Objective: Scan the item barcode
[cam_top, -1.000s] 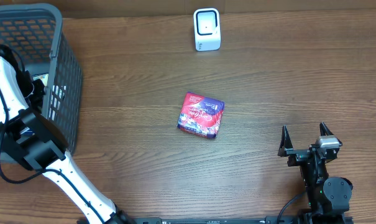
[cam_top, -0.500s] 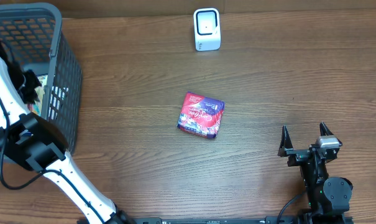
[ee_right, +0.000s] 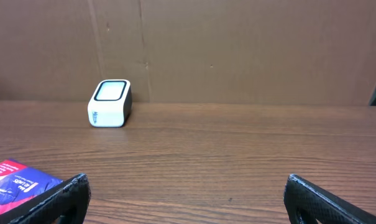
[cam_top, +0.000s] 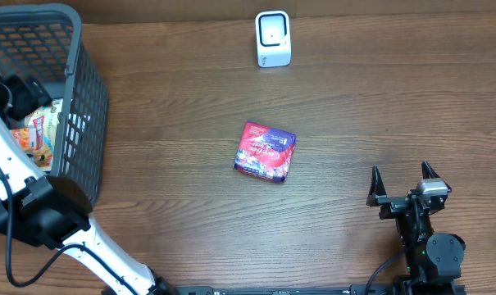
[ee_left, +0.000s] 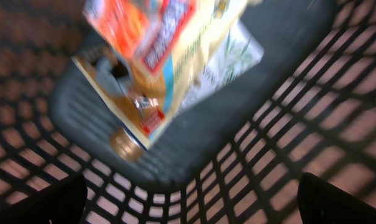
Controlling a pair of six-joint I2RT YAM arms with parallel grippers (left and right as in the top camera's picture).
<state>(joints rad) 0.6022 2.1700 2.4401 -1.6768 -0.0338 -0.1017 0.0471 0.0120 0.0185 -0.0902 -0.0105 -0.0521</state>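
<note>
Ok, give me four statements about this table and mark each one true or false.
1. The white scanner stands apart from the red and purple packet. True.
2. That packet lies in the basket. False: it lies on the bare table, near the middle.
3. The right gripper is shut on the packet. False: it is open, empty and well clear of it.
4. The left gripper hangs open over snack packets in the basket. True.

The left gripper point(ee_left: 191, 208) is being opened wide after being shut a moment ago. The snack packet point(ee_left: 156, 50) is being let go inside the basket point(cam_top: 84, 106). The left arm point(cam_top: 43, 217) is being moved off it.
</note>
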